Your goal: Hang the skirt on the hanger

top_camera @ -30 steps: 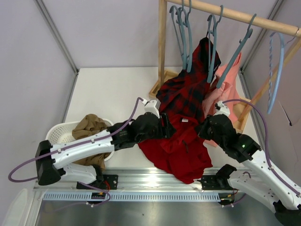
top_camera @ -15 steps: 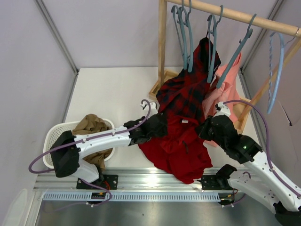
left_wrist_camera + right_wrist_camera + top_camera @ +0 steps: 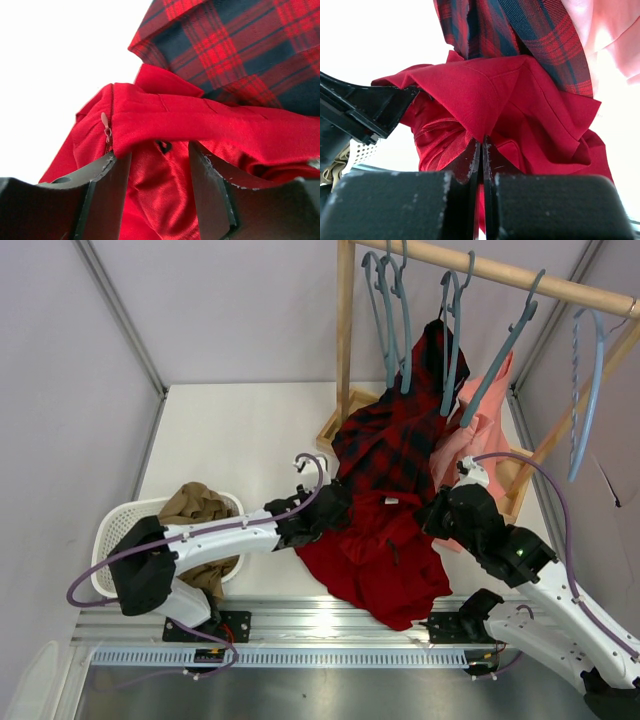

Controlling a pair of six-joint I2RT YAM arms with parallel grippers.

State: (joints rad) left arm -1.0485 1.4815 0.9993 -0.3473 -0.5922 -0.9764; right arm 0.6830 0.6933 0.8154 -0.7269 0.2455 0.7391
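Observation:
The bright-red skirt [image 3: 385, 550] lies bunched on the table's near middle, partly under the plaid garment. It fills the left wrist view [image 3: 165, 200] and the right wrist view [image 3: 490, 95]. My left gripper [image 3: 325, 508] is open at the skirt's left edge, its jaws straddling a fold of red cloth [image 3: 159, 155]. My right gripper [image 3: 440, 515] is shut on a fold of the skirt at its right edge [image 3: 481, 142]. Several grey-blue hangers [image 3: 395, 310] hang on the wooden rail [image 3: 500, 275], another [image 3: 500, 350] sloping to the right.
A red-and-black plaid garment [image 3: 395, 430] hangs from a hanger and drapes onto the skirt. A pink garment [image 3: 480, 430] hangs beside it. A paler twisted hanger [image 3: 588, 390] is at the right. A white basket [image 3: 125, 525] with tan cloth [image 3: 195, 505] stands at the left.
My left arm has swung so its gripper comes in low at the skirt's left edge, jaws around a fold. The right arm and skirt have hardly moved.

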